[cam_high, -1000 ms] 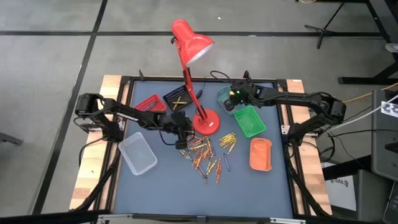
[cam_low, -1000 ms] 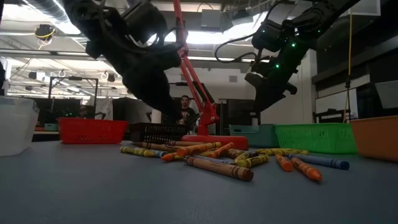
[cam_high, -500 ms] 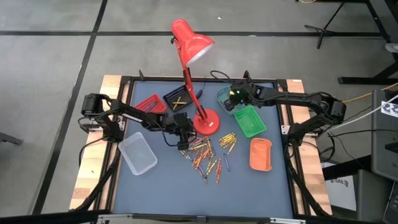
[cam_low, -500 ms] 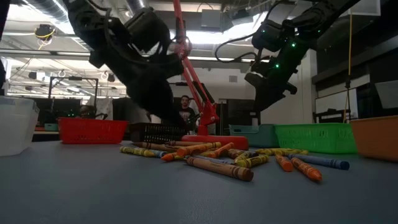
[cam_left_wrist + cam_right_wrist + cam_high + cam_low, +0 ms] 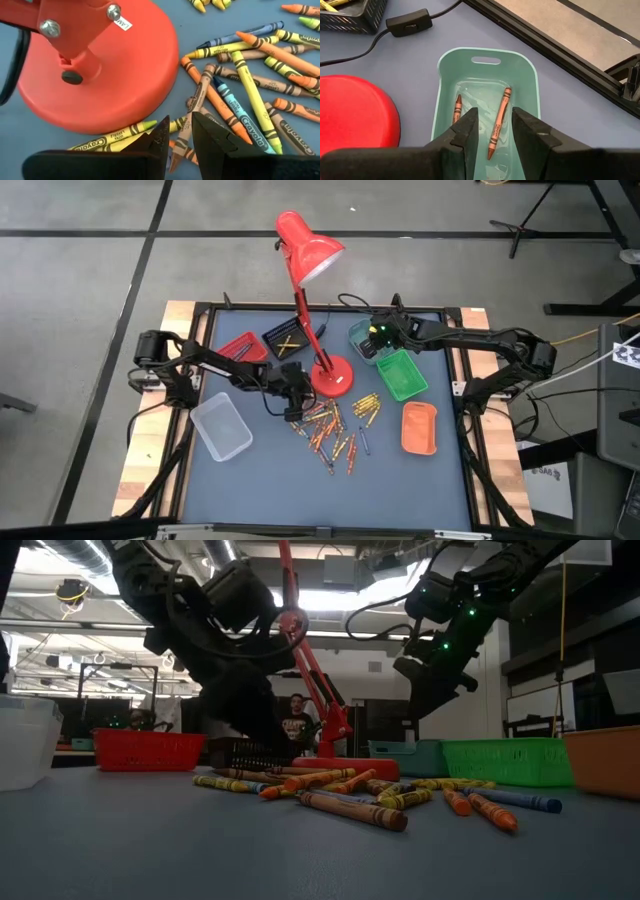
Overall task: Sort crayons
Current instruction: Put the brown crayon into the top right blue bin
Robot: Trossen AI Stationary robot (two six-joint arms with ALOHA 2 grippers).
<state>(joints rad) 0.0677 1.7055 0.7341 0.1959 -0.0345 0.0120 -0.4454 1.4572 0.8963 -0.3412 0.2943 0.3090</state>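
Many crayons (image 5: 335,425) lie in a loose pile on the blue-grey table, near the red lamp's round base (image 5: 332,377). They also show in the low view (image 5: 360,795) and the left wrist view (image 5: 240,65). My left gripper (image 5: 293,408) is low over the pile's left end, beside the lamp base (image 5: 100,65). It is open, with its fingertips (image 5: 180,122) on either side of a tan crayon (image 5: 184,137); I cannot tell whether they touch it. My right gripper (image 5: 375,340) hangs open and empty above the teal tray (image 5: 487,60), in which two brown-orange crayons (image 5: 499,120) lie.
Around the pile stand a red tray (image 5: 240,346), a dark basket (image 5: 285,340) with yellow crayons, a green tray (image 5: 402,374), an orange tray (image 5: 418,427) and a clear tub (image 5: 221,427). The lamp's stem leans over the table's far middle. A cord (image 5: 365,47) runs past the teal tray.
My left gripper has gone a little way down, closer to the lamp base and the left end of the crayon pile. The crayons have stayed where they were.
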